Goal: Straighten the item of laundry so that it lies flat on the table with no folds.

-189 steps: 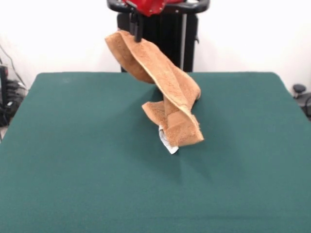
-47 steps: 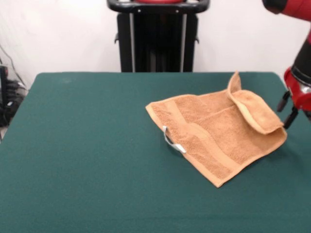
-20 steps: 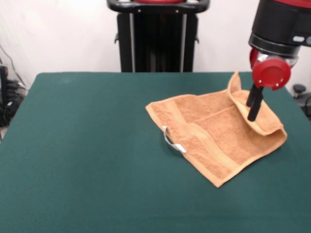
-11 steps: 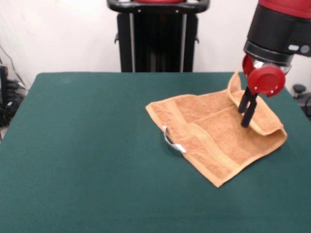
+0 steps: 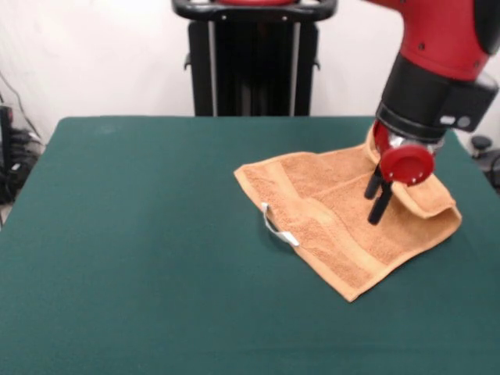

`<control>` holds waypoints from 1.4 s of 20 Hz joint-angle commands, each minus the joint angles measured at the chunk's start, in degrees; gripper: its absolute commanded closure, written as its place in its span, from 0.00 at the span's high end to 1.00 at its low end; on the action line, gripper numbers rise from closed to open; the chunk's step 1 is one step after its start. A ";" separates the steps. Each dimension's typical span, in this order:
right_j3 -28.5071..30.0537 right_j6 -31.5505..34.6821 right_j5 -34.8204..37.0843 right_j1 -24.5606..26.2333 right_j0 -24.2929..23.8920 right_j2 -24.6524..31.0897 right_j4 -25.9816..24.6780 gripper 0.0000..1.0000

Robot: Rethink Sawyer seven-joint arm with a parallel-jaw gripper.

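Observation:
The item of laundry (image 5: 332,215), an orange-tan towel, lies spread on the green table (image 5: 133,234) right of centre. Its far right corner is folded back over itself as a flap (image 5: 426,195). A white loop tag (image 5: 278,227) sticks out at its left edge. My gripper (image 5: 373,207) hangs from the red and black arm just above the towel's middle, left of the flap. Its two black fingers (image 5: 381,209) stand apart, open, with nothing between them.
Dark cables and gear (image 5: 11,160) sit off the table's left edge. A small dark object (image 5: 480,144) shows past the right edge. The towel's right corner lies close to the table's right side.
The towel, earlier hanging from the gripper, now lies released on the table. Over the last second the arm has moved left and down, from over the folded flap toward the towel's middle.

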 commanded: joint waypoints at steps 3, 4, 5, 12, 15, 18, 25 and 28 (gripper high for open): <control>-0.03 8.68 1.50 5.76 1.64 8.43 2.22 1.00; 0.21 8.30 1.43 5.60 1.43 8.61 2.22 1.00; 0.75 7.98 1.09 5.18 1.13 9.07 2.46 1.00; 0.69 9.61 2.68 4.36 0.38 10.42 4.50 1.00; 0.96 9.00 2.93 4.01 0.15 10.63 4.54 1.00; 1.14 8.97 3.41 3.68 0.09 10.41 4.68 1.00; -2.14 14.30 11.02 2.79 1.53 8.24 6.07 1.00; -3.74 15.60 14.36 2.14 2.06 7.15 6.06 1.00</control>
